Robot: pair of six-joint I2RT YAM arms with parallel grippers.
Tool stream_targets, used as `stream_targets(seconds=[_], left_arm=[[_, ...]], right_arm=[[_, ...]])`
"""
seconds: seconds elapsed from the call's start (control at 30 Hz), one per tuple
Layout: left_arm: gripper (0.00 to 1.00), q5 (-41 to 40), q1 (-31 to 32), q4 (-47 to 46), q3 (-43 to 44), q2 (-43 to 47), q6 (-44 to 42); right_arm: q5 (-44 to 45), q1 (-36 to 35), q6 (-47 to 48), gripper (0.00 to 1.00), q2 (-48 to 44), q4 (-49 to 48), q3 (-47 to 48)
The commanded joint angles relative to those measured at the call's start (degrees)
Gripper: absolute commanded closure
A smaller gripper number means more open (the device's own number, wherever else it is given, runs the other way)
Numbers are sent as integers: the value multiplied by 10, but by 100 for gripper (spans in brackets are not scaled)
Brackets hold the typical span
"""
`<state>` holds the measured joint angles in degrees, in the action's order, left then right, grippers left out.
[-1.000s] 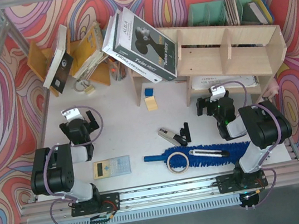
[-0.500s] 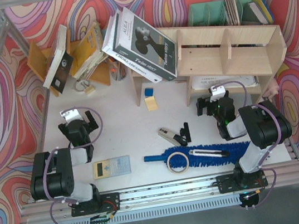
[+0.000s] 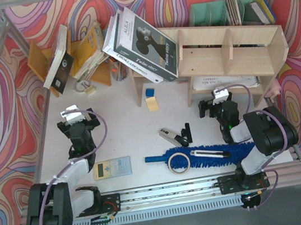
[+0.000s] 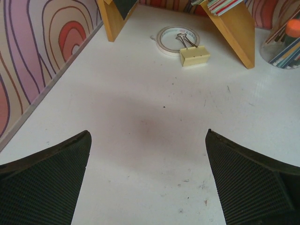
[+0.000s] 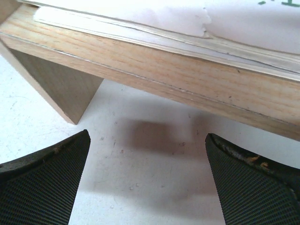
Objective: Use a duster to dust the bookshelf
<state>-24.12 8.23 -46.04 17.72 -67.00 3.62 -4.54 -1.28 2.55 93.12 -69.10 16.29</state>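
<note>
The bookshelf (image 3: 232, 49) is a wide pale plywood unit at the back right, with books leaning on its left end. The duster (image 3: 213, 154), bright blue and fluffy, lies flat near the front edge, its thin handle (image 3: 154, 159) pointing left. A tape roll (image 3: 179, 163) and a utility knife (image 3: 207, 152) lie on top of it. My right gripper (image 3: 215, 104) is open just in front of the bookshelf's lower board (image 5: 187, 70), nothing between its fingers (image 5: 146, 138). My left gripper (image 3: 76, 121) is open over bare table (image 4: 147, 136), far left of the duster.
An orange-brown book rack (image 3: 74, 56) stands at the back left, with a tape ring (image 4: 178, 40) and a binder clip (image 4: 194, 55) before it. A calculator (image 3: 112, 167), a small black-and-silver tool (image 3: 174, 136), a blue cube (image 3: 149, 92) and a green file holder (image 3: 220, 11) are also here.
The left arm has stretched out and its gripper has moved a little away from the base. The right gripper has barely moved. Both stay open.
</note>
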Motion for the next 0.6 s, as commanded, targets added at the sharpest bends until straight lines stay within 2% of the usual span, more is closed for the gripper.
stream_targets(seconds=[0.0, 0.13, 0.2, 0.57], left_arm=[[2, -23, 6, 35, -13, 24, -6], [2, -28, 7, 45, -12, 33, 1], [1, -31, 7, 54, -11, 35, 2], [2, -53, 10, 92, -9, 64, 25]], right_arm=[[24, -20, 27, 1, -37, -25, -7], [49, -38, 26, 1, -72, 6, -8], [52, -39, 7, 1, -90, 65, 0], [55, -62, -13, 1, -189, 126, -37]])
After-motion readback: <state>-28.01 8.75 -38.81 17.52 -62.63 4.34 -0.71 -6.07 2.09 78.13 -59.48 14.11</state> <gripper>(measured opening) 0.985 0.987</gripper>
